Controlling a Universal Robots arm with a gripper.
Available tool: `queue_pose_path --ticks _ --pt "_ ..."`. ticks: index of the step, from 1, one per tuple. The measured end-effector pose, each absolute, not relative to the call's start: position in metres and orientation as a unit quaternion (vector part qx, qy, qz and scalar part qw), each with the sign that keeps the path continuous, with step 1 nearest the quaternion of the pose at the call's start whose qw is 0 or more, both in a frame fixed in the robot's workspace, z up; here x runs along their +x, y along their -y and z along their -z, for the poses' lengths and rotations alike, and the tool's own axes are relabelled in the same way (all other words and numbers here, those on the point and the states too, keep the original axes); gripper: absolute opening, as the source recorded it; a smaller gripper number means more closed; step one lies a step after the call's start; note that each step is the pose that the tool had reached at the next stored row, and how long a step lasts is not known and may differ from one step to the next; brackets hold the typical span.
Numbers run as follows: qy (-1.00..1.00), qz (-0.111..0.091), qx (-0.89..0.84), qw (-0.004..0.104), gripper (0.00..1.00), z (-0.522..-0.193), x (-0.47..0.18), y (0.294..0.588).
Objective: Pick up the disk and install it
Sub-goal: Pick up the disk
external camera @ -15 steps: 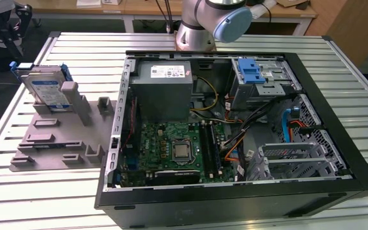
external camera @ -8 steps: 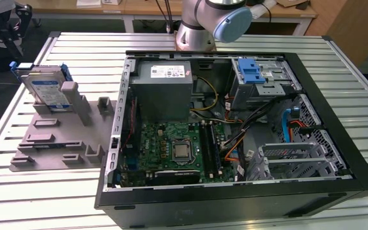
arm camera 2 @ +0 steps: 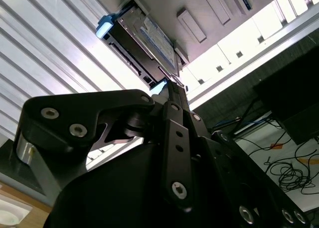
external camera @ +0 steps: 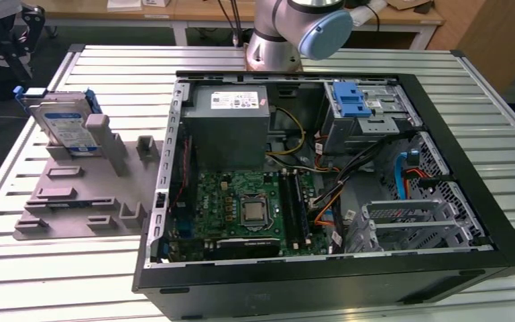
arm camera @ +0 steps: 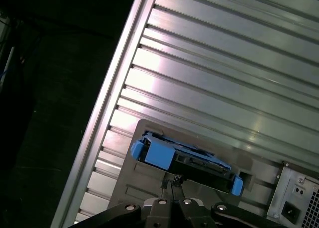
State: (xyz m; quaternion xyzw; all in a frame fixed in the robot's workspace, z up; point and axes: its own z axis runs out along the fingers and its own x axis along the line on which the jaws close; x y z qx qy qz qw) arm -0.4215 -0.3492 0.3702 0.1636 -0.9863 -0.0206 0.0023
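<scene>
Disk (external camera: 65, 127): silver drive with a white-and-blue label, standing on edge in a grey holder at the exterior view's left. It also shows in both wrist views (arm camera 2: 149, 43) (arm camera: 187, 158).
Carrier frame (external camera: 27, 92): blue plastic, clipped round the disk, with its blue ends showing at either side.
Holder (external camera: 88, 194): flat grey fixture with raised blocks and slots. The disk sits in the slot at its far end, and one of the nearer slots holds a thin dark stick.
Fingers (arm camera: 167, 188): drawn narrow, tips close together and holding nothing. In both wrist views they point toward the disk from a distance (arm camera 2: 175, 96) and do not touch it.
Surface (external camera: 61, 282): ribbed aluminium top, carrying the holder and, just beside it, the computer case.
Computer case (external camera: 472, 221): black tower lying on its side with the panel off.
Power supply (external camera: 231, 124): grey box with a white sticker, at the case's far end.
Motherboard (external camera: 239, 201): green board, nearer than the power supply.
Drive bay (external camera: 365, 107): metal cage with a blue latch, toward the exterior view's right.
Arm (external camera: 294, 27): its base stands behind the case, at the far edge of the surface.
</scene>
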Motion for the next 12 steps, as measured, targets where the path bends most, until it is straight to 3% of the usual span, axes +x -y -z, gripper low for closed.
queue_pose_path --ticks 12 --pt "0.985 0.021 0.169 0.002 0.11 -0.3703 -0.4215 0.3492"
